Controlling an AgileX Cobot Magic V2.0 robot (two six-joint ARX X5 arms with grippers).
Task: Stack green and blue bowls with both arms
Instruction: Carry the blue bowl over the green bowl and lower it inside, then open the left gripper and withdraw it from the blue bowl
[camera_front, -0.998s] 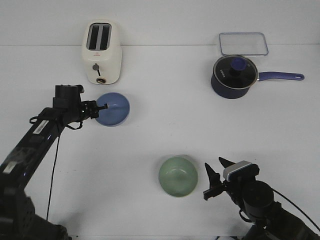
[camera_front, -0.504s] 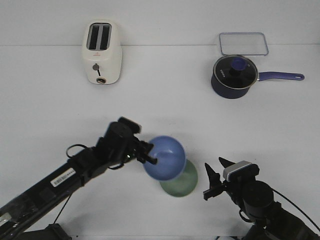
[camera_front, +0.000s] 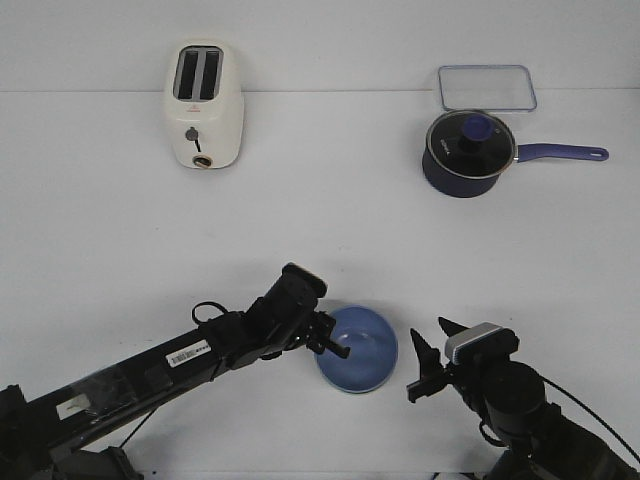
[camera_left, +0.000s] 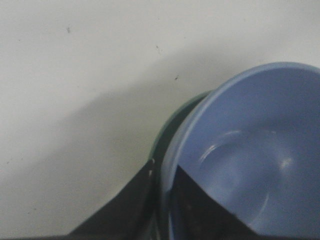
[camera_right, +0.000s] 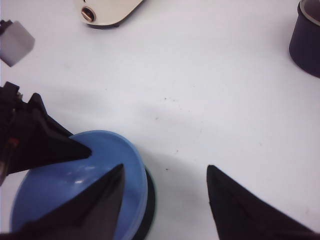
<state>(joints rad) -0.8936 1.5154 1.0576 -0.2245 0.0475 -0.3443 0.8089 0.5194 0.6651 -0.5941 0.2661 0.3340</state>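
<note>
The periwinkle blue bowl (camera_front: 365, 348) sits nested in the sage green bowl at the front middle of the table. Only a thin dark green rim of the green bowl (camera_left: 169, 127) shows beside the blue one in the left wrist view. My left gripper (camera_front: 335, 346) is shut on the blue bowl's left rim, one finger inside and one outside (camera_left: 162, 167). My right gripper (camera_front: 428, 346) is open and empty just right of the bowls. In the right wrist view its fingers (camera_right: 165, 169) straddle bare table, with the blue bowl (camera_right: 65, 182) to one side.
A cream toaster (camera_front: 203, 105) stands at the back left. A dark navy saucepan (camera_front: 468, 150) with a glass lid and blue handle is at the back right, with a clear rectangular container (camera_front: 486, 87) behind it.
My left arm carried the blue bowl from beside the toaster to the front middle and lowered it into the green bowl. The right arm has not moved.
</note>
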